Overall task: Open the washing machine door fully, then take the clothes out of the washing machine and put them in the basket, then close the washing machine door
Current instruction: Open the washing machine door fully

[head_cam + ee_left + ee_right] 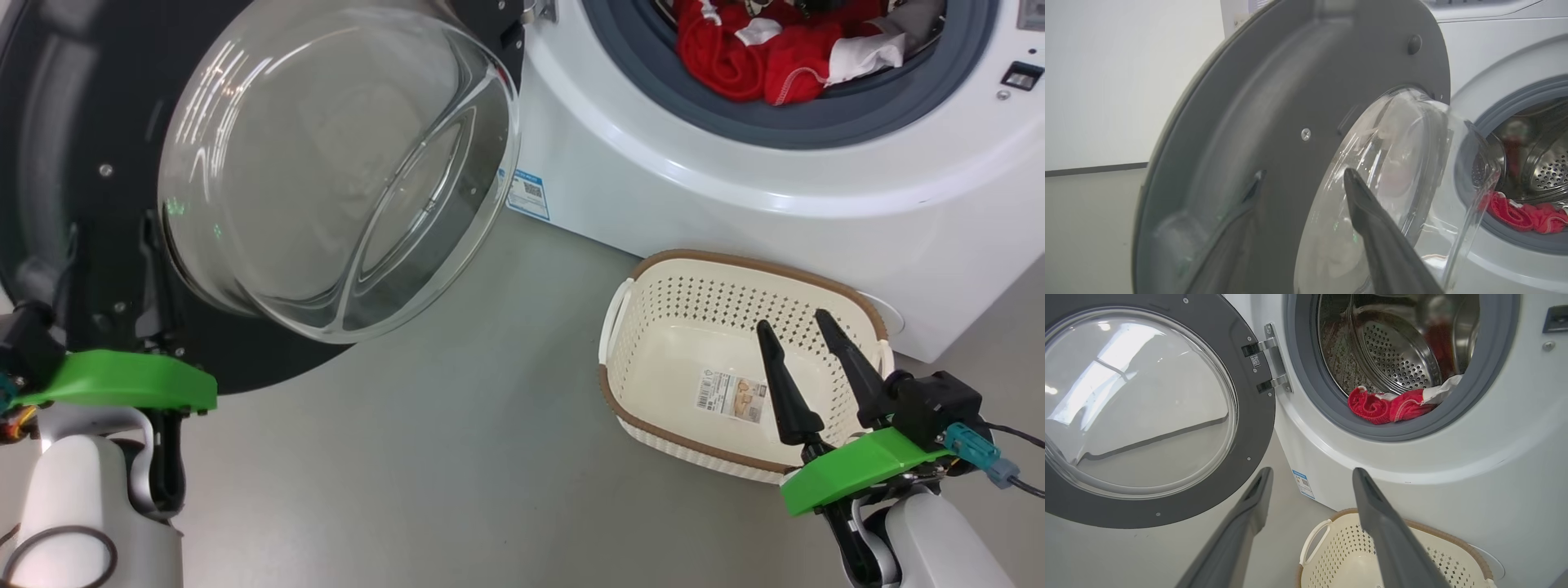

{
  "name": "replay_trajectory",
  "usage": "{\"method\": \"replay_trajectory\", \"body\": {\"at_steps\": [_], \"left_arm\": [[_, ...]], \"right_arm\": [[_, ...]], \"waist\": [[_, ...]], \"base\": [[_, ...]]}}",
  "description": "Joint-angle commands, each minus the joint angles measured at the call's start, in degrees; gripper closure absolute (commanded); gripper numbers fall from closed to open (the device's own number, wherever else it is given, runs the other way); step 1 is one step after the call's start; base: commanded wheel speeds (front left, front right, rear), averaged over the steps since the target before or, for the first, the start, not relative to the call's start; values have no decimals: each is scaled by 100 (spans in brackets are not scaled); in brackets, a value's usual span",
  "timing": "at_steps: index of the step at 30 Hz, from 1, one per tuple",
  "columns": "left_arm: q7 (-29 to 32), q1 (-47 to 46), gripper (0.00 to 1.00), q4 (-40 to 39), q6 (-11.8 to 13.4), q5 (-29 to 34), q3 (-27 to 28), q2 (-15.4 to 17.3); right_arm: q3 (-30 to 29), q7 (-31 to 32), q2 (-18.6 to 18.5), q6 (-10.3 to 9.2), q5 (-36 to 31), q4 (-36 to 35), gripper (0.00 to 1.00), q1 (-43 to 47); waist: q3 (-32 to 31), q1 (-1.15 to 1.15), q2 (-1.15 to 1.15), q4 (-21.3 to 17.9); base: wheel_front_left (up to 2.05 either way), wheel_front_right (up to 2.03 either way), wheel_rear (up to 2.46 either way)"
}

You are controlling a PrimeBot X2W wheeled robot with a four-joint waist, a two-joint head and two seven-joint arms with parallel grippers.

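Hovering over the basket [735,260], right fingers [784,384] point up, spread; left fingers [1380,241] seemingly spread beside the washing machine door [1249,122].

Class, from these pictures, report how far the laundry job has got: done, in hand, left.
Done: the washing machine door stands swung wide. In hand: the left gripper sits at the door's rim, jaws apart; the right gripper hovers open above the basket. Left: the red clothes lie in the washing machine, the basket holds none, and the door needs closing afterwards.

Glossy glass door [326,163], shiny steel drum [1396,355], soft cloth clothes [735,57], matt plastic basket [694,306]
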Motion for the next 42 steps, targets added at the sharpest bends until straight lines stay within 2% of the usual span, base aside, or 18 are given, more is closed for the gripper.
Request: {"method": "replay_trajectory", "body": {"at_steps": [1,9,12,17,21,25,35,42], "left_arm": [[-35,75,0,-265,-11,114,173,226],[-35,435,0,-1347,4,349,229,33],[-35,678,0,-1805,-21,504,24,-27],[-35,873,0,-2078,-49,430,-203,-80],[-35,1022,0,-2187,-79,115,-603,-75],[-35,1204,0,-2162,-83,-201,-897,105],[-35,1631,0,-2065,-85,-497,-1122,292],[-35,2010,0,-1905,-85,-571,-1126,378]], "right_arm": [[104,-37,36,42,6,-169,0,-155],[-41,-37,146,42,49,-302,0,-63],[-174,-37,189,42,57,-398,0,-5],[-362,-37,216,42,22,-525,0,59],[-465,-37,228,42,14,-608,0,118],[-510,-37,233,42,47,-679,0,178],[-506,-37,235,42,140,-973,0,301],[-497,-37,235,42,-198,-1157,0,455]], "waist": [[-61,0,0,-59],[-314,0,0,-346],[-436,0,0,-548],[-577,0,0,-847],[-694,0,0,-1111],[-790,0,0,-1404],[-929,0,0,-2106],[-1093,0,0,-2525]], "base": [[0,0,0],[0,0,0],[0,0,0],[0,0,0],[0,0,0],[0,0,0],[0,0,0],[0,0,0]]}}
